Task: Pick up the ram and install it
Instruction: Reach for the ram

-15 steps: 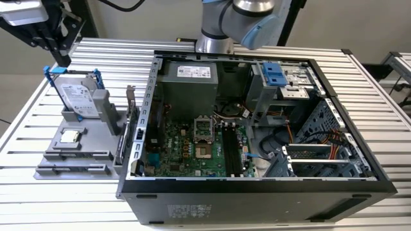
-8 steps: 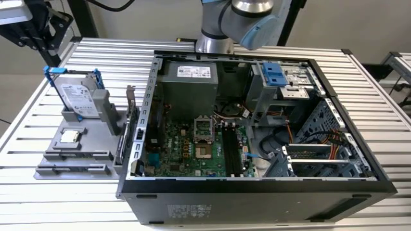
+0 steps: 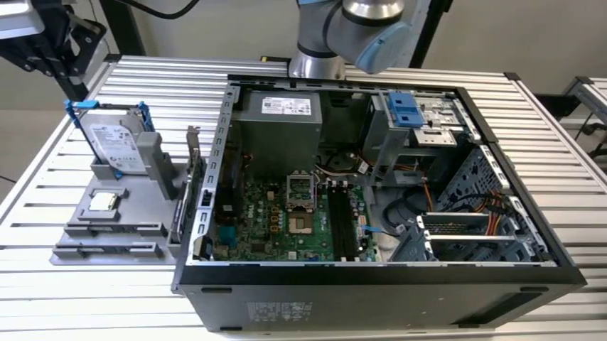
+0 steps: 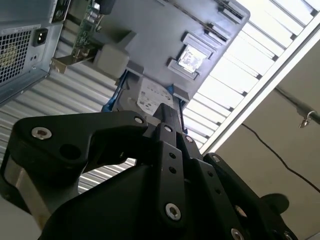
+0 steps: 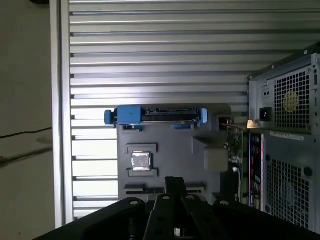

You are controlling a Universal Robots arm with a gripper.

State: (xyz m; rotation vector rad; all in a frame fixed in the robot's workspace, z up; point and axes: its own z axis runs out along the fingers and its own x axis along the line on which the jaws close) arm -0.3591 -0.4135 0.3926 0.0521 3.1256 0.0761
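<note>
My gripper [image 3: 71,82] hangs at the exterior view's far left, above the table's back corner and the grey parts holder [image 3: 85,217]. Its black fingertips meet, with nothing between them, in both wrist views [image 4: 167,117] [image 5: 174,184]. They point down at the holder's far part. I cannot pick out the ram for certain. Thin dark strips lie in the holder's two long grooves [image 3: 114,229] [image 5: 145,191], partly hidden by the gripper in the first wrist view. The black motherboard slots [image 3: 339,220] lie inside the open computer case [image 3: 379,277].
On the holder stand a silver hard drive with blue brackets [image 3: 119,145] [image 5: 155,116], a square processor chip [image 3: 102,202] [image 5: 141,162] and an upright green card [image 3: 195,181] [image 5: 245,150] beside the case wall. Slatted metal table [image 3: 531,142] all around; its edge [image 5: 60,125] is near.
</note>
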